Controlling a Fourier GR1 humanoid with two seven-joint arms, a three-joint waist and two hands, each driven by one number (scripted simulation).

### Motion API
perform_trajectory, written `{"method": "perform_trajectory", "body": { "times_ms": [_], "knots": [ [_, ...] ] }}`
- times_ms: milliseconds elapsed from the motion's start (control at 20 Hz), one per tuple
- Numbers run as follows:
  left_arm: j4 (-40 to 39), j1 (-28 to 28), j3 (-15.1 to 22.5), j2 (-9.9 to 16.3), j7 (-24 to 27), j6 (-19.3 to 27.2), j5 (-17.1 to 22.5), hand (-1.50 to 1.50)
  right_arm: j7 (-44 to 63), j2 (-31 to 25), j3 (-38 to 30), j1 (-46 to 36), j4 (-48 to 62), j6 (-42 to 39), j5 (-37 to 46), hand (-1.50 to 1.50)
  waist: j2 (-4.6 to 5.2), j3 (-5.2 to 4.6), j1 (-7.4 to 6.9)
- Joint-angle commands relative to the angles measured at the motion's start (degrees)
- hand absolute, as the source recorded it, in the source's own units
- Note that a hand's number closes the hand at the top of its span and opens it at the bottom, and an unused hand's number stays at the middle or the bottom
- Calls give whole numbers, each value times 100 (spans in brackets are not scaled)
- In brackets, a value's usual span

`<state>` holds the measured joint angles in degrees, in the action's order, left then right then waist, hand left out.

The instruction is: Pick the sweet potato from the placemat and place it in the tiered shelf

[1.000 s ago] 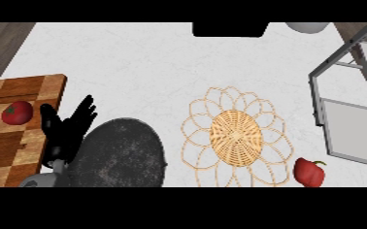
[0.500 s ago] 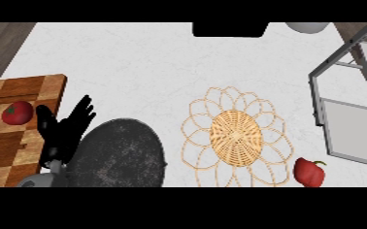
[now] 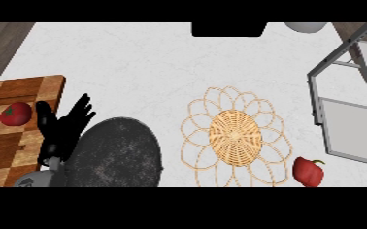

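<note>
The woven wicker placemat [image 3: 235, 137] lies at the counter's middle right, and no sweet potato shows on it or anywhere else. The metal tiered shelf [image 3: 337, 107] stands at the right edge. My left hand [image 3: 63, 127] rests at the lower left beside the wooden board, open with its fingers pointing up and holding nothing. A large dark grey speckled rounded shape [image 3: 114, 154] lies just right of that hand's wrist and forearm; I cannot tell what it is. My right hand shows nowhere.
A red tomato [image 3: 16, 114] sits on the wooden cutting board [image 3: 28, 89] at the left edge. A red bell pepper [image 3: 308, 171] lies just right of the placemat. A black block [image 3: 228, 29] and a white bowl [image 3: 308, 26] stand at the back.
</note>
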<state>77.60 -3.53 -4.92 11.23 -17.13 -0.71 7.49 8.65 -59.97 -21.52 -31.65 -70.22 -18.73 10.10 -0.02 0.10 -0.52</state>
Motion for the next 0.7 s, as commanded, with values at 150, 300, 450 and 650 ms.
{"method": "perform_trajectory", "body": {
  "times_ms": [150,300,450,650],
  "knots": [
    [-21,66,-20,-102,31,11,-30,0,-415,-467,-31,-134,505,-386,282,150,10,-11,13],
    [222,117,162,-190,-127,106,-169,0,69,188,-143,-370,497,105,64,150,11,-10,-15],
    [213,320,165,-236,-58,41,-121,0,244,238,-583,-473,860,265,-218,-150,6,-8,-7],
    [-261,153,-113,-31,310,-185,-20,0,940,405,-781,-818,516,187,-729,-150,-7,-16,64]
  ]
}}
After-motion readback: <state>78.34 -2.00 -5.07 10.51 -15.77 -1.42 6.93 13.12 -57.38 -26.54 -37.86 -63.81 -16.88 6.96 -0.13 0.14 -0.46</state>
